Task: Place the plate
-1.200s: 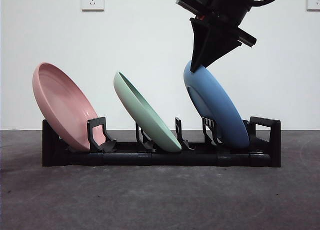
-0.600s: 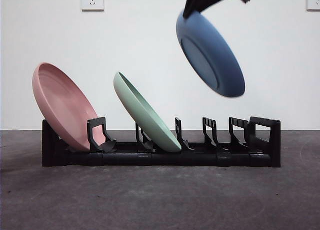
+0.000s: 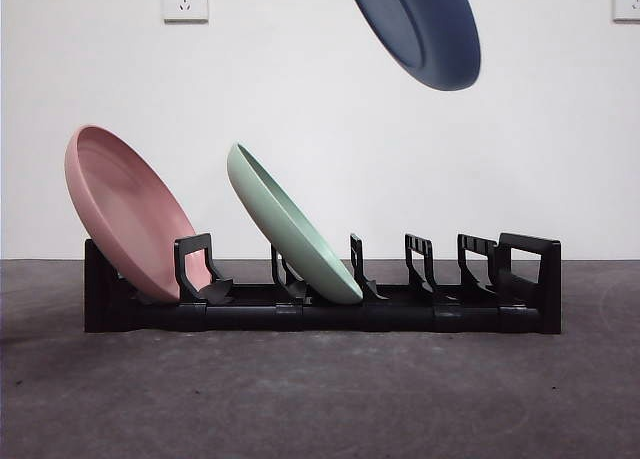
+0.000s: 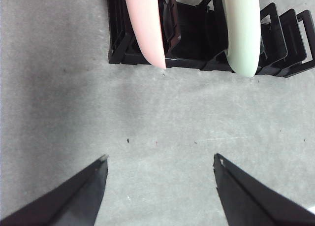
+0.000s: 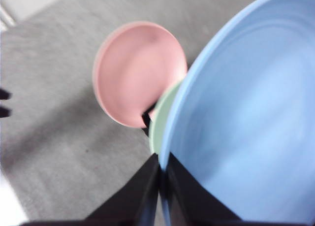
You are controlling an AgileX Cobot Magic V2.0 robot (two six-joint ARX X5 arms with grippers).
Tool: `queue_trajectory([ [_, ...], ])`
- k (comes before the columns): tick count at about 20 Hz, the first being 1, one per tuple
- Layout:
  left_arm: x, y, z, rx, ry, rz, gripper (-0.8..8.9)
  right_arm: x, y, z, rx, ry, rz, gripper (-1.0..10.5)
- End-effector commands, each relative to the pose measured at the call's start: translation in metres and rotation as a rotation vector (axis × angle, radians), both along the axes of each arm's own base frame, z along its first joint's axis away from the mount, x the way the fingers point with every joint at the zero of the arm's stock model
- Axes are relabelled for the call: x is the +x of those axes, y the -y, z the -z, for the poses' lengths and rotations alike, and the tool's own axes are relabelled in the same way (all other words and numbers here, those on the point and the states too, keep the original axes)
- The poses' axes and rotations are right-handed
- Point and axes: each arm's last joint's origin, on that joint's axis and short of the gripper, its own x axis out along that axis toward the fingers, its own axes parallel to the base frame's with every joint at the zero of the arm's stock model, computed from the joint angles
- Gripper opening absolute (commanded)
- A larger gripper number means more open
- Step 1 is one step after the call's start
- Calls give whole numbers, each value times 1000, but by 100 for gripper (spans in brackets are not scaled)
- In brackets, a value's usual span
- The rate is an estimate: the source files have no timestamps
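Right gripper [image 5: 161, 174] pinches the blue plate [image 3: 420, 29] at its rim, jaws nearly closed; the plate hangs tilted at the front view's top, well above the black rack [image 3: 520, 309], whose right-hand slots stand free. Left gripper [image 4: 160, 162] gapes wide, empty, over bare surface [image 4: 162, 122].

Grey table [image 3: 320, 399], flat and a bit speckled. On it, one black rack [image 3: 320, 304], well beyond the left gripper [image 4: 160, 162] and far below the right gripper [image 5: 162, 169]. Nothing else lying there.
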Motion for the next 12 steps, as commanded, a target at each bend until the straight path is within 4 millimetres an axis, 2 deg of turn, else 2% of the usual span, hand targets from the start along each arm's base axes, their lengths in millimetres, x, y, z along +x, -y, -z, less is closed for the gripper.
queue_trajectory([
  [1, 1, 0, -7, -8, 26, 4, 344, -22, 0, 9, 9, 76, -30, 13],
  [8, 1, 0, -7, -8, 25, 4, 344, -92, 18, 78, -178, 230, 41, 13],
  [12, 1, 0, -7, -8, 25, 4, 344, -126, 17, 125, -313, 218, -52, 13],
])
